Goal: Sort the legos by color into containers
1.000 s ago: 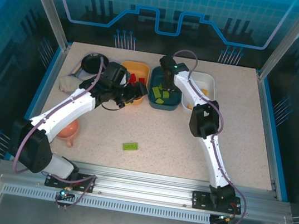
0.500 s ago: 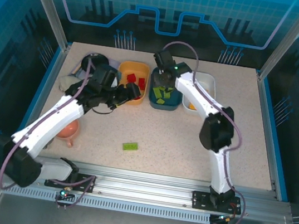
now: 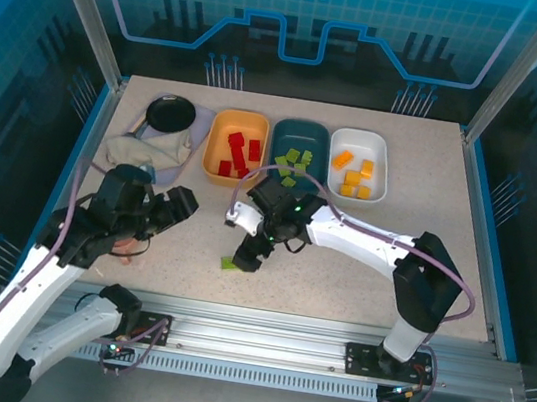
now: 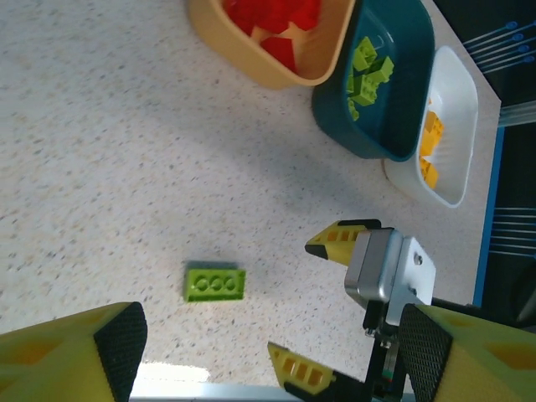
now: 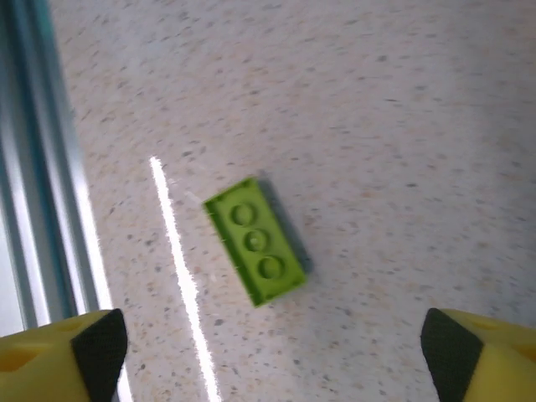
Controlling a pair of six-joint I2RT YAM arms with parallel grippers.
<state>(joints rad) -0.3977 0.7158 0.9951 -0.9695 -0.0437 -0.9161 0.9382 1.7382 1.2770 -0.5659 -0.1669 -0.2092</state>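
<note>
One loose light green lego [image 3: 232, 263] lies flat on the table near the front edge. My right gripper [image 3: 244, 255] hovers right over it, open, and the lego [image 5: 254, 241] lies on the table ahead of the wide-apart fingers [image 5: 96, 343]. My left gripper [image 3: 178, 208] is open and empty at the left, looking at the same lego [image 4: 214, 283] and at the right gripper [image 4: 314, 301]. At the back stand the containers: the orange-yellow bin [image 3: 215, 149] with red legos [image 3: 241, 149], the dark teal bin [image 3: 314, 175] with green legos [image 3: 294, 162], and the white bin [image 3: 342, 142] with orange legos [image 3: 353, 174].
A small black pan [image 3: 170, 113] and a beige cloth [image 3: 149, 153] lie at the back left. A salmon-coloured object [image 3: 131, 244] peeks out under the left arm. The aluminium rail [image 5: 33, 167] runs along the table's near edge, close to the loose lego.
Both arms have pulled back from the bins toward the front. The right gripper opened wide and swung out over the loose green lego. The left gripper withdrew to the left, still open.
</note>
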